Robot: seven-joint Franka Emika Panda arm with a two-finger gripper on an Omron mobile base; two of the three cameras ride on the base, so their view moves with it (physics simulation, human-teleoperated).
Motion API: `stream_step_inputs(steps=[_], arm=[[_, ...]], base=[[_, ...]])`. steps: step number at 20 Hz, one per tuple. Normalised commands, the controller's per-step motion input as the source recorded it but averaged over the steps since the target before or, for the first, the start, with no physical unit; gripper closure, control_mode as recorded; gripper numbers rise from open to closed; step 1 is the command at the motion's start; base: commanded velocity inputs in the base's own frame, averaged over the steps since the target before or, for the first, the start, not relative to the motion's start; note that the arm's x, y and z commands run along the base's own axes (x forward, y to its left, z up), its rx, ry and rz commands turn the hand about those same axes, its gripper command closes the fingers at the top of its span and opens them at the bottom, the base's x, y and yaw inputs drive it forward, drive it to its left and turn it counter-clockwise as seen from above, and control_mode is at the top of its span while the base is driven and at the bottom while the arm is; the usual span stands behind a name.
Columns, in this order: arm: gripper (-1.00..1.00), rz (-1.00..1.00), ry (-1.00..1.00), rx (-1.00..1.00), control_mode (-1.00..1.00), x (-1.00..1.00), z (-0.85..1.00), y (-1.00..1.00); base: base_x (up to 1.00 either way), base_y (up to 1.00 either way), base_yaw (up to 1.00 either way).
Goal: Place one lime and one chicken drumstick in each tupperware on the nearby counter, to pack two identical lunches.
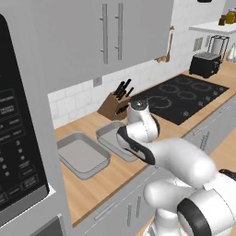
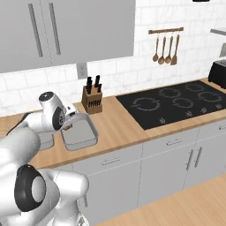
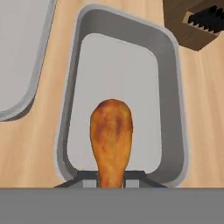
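My gripper [image 3: 111, 177] is shut on the thin bone end of an orange-brown chicken drumstick [image 3: 111, 133]. The drumstick hangs over the near end of a grey tupperware [image 3: 175, 113], and I cannot tell whether it touches the floor of the tray. A second tupperware [image 3: 24, 98] lies beside it to the left, with nothing in the part I see. In the left base view both trays [image 1: 83, 156] [image 1: 107, 134] sit on the wooden counter [image 1: 101, 184], the right one partly behind my hand. The lime is out of view.
A wooden knife block [image 1: 115, 105] [image 2: 92, 101] stands just behind the trays. The black stovetop [image 2: 174, 102] lies to the right, with a toaster [image 1: 205, 64] beyond it. Wooden spoons [image 2: 165, 44] hang on the wall. A microwave [image 1: 18, 138] stands at the left.
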Motion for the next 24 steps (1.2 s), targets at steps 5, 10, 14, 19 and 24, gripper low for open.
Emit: stream_step_inputs(steps=[5, 10, 14, 19, 24], arm=[[-1.0, 0.03, 0.01, 0.03, -1.0, 1.0, -0.74, -0.02], [-1.0, -0.1, 0.05, 0.0, -1.0, 0.51, -0.01, 0.07], [-1.0, -0.1, 0.01, 0.04, -1.0, 0.15, 0.34, 0.0], [-1.0, -0.1, -0.05, 0.06, -1.0, -0.87, 0.95, 0.0], [-1.0, 0.0, -0.13, 0.08, -1.0, -1.0, 0.84, -0.15]], base=[[0.0, 0.0, 0.0], [0.0, 0.0, 0.0], [0.0, 0.0, 0.0], [0.0, 0.0, 0.0], [0.0, 0.0, 0.0]])
